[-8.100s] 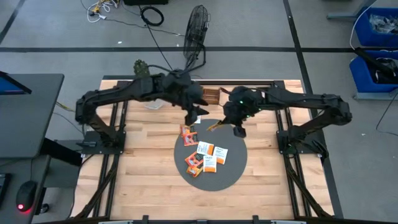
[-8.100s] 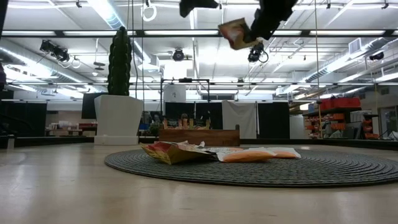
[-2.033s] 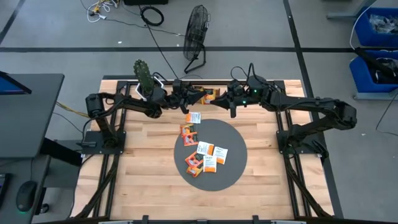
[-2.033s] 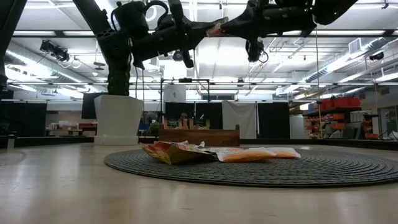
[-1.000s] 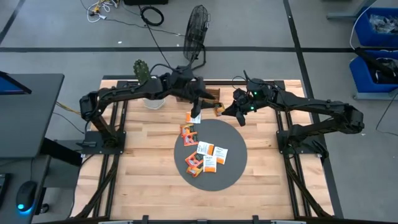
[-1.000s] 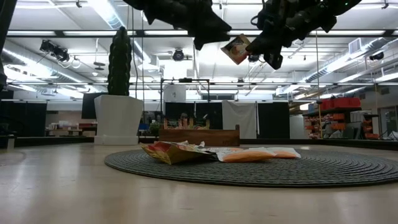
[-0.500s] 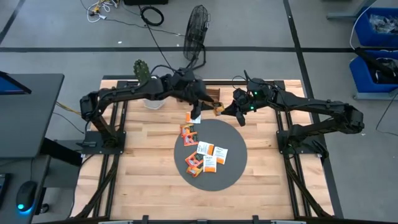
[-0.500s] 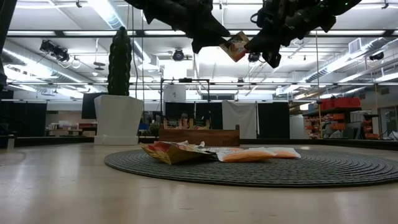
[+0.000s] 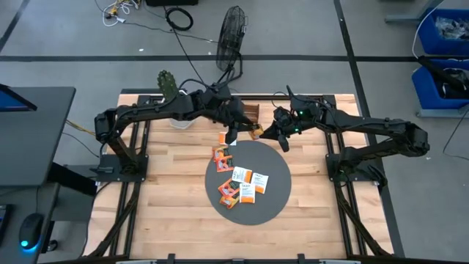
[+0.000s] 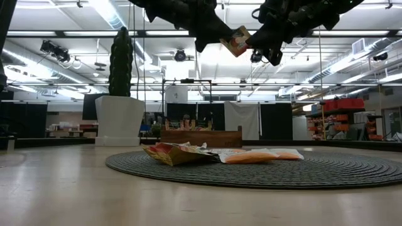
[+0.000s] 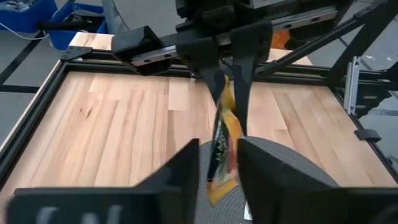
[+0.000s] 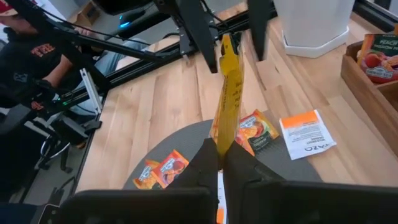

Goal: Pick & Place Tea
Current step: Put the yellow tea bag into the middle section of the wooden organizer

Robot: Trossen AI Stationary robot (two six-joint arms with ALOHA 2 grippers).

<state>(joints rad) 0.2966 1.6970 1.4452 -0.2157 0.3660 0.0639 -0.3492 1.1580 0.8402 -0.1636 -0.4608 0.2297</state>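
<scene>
One orange-yellow tea sachet (image 9: 254,130) hangs in the air over the far edge of the grey disc (image 9: 271,209). My right gripper (image 12: 222,158) is shut on it. My left gripper (image 11: 219,158) is open. Its fingers stand on either side of the sachet's free end (image 12: 224,43); whether they touch it I cannot tell. In the low view the sachet (image 10: 237,39) shows between the two grippers, high above the table. Several more sachets (image 9: 242,183) lie flat on the disc. A white one (image 12: 308,134) lies on the wood beside it. My right gripper pinches the sachet between its two fingers by one edge (image 12: 225,134), coming from the table's right side. The sachet is lifted clear and stands on edge. It sticks out from the fingers toward my left gripper.
A brown wooden tray (image 9: 249,111) with sachets in it stands at the table's far edge, just behind the grippers. A white pot with a cactus (image 9: 172,110) stands far left. Bare wood lies left, right and near of the disc. A person (image 12: 31,56) sits beyond the table.
My right gripper has moved a little sideways with the sachet. My left gripper has moved right toward it, so its fingers now flank the sachet's free end.
</scene>
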